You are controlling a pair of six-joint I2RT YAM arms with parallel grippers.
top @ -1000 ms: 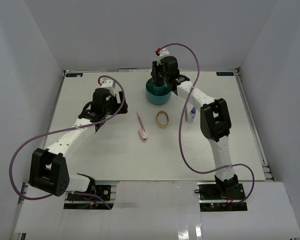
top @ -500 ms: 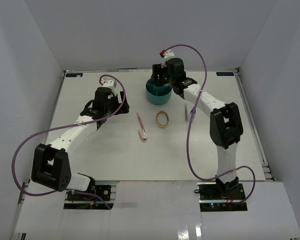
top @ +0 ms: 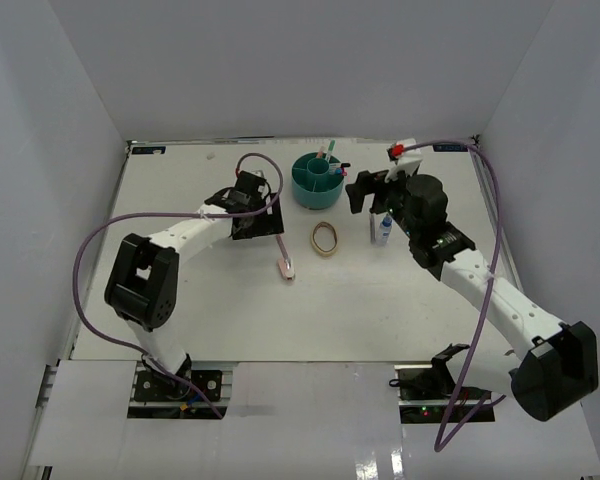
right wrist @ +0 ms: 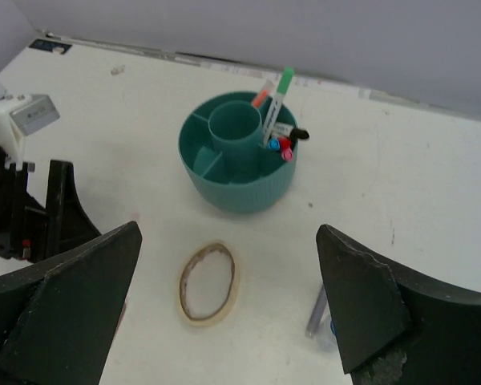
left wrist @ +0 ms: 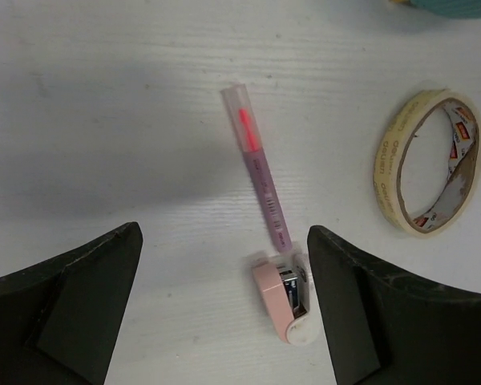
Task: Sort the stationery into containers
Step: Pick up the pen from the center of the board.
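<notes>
From above, the round teal organizer (top: 317, 180) held capped pens (top: 325, 153) upright in one ring compartment. At the left wrist, the left hand (left wrist: 224, 313) gaped empty above a pink pen (left wrist: 260, 172) lying near the organizer. At the right wrist, the right hand (right wrist: 228, 317) gaped empty before the organizer.

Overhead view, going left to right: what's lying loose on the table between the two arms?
Pink mini stapler → tape roll → grey pen → blue-capped bottle. The pink pen overlaps the stapler sideways, so I've left it out of the order.
</notes>
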